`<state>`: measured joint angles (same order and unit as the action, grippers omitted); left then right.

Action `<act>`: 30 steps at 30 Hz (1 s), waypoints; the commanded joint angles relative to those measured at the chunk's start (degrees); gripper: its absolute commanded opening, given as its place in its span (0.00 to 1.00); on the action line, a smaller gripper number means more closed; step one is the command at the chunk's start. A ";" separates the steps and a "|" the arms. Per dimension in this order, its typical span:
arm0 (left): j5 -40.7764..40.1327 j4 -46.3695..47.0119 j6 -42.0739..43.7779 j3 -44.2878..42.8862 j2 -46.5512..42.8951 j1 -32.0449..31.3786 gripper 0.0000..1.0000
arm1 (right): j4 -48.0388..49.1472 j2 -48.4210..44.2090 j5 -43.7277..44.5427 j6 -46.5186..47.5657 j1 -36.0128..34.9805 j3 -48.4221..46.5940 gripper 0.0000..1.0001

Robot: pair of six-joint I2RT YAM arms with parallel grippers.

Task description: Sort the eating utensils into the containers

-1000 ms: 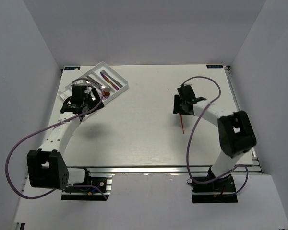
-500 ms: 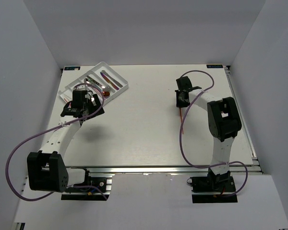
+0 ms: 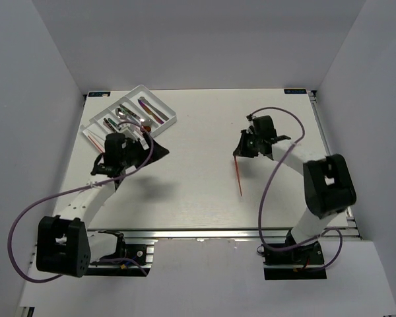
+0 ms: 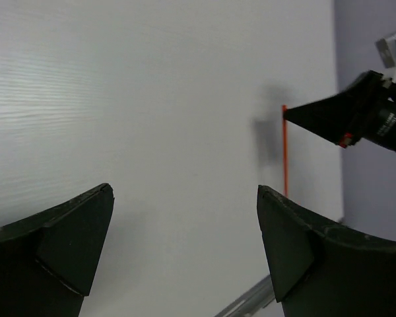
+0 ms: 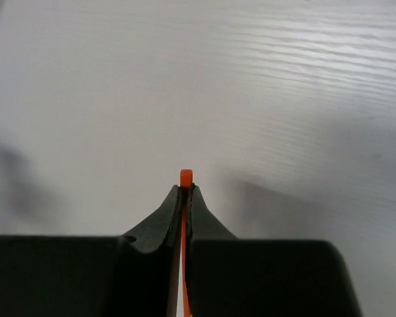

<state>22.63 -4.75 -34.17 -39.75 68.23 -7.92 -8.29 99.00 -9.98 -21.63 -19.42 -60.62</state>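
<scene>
A thin red stick [image 3: 238, 177] is pinched at its upper end by my right gripper [image 3: 240, 150], which is shut on it at the table's right middle. In the right wrist view the stick's orange-red tip [image 5: 186, 176] pokes out just past the closed fingertips of the gripper [image 5: 185, 190]. The white cutlery tray [image 3: 172, 119] sits at the far left with silver [image 3: 123, 113] and purple [image 3: 150, 109] utensils in its compartments. My left gripper [image 3: 155, 149] is open and empty in front of the tray, pointing right. Its wrist view shows the stick [image 4: 284, 155] beyond the spread fingers [image 4: 86, 231].
White walls close in the table on the left, back and right. A metal rail [image 3: 204, 232] runs along the near edge between the two arm bases. Purple cables loop off both arms.
My right gripper closed on the red stick and shifted it slightly left and nearer. The left gripper drew back from over the tray and turned to the right, still open.
</scene>
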 commanded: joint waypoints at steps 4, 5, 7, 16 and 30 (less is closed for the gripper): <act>5.86 26.80 -10.21 2.57 0.23 -16.30 0.98 | 33.04 -16.72 -20.93 -21.39 -0.09 13.31 0.00; 5.58 27.68 -9.69 2.31 2.07 -17.99 0.98 | 40.91 -19.17 -21.83 -23.70 -0.18 15.34 0.00; 6.36 31.11 -9.42 1.78 3.83 -22.30 0.98 | 46.59 -21.30 -23.94 -28.79 -0.35 19.65 0.00; 3.03 26.55 -0.10 -6.92 11.66 -33.56 0.97 | 61.47 -29.48 -26.85 -35.59 -2.73 26.43 0.00; 11.63 39.29 -6.78 -7.19 13.16 -34.35 0.24 | 64.11 -28.87 -24.56 -37.08 -3.96 27.49 0.00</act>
<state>31.59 29.34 -39.68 -45.93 82.52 -42.46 51.68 69.87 -34.50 -57.69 -23.00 -33.04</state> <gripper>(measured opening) 0.266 0.022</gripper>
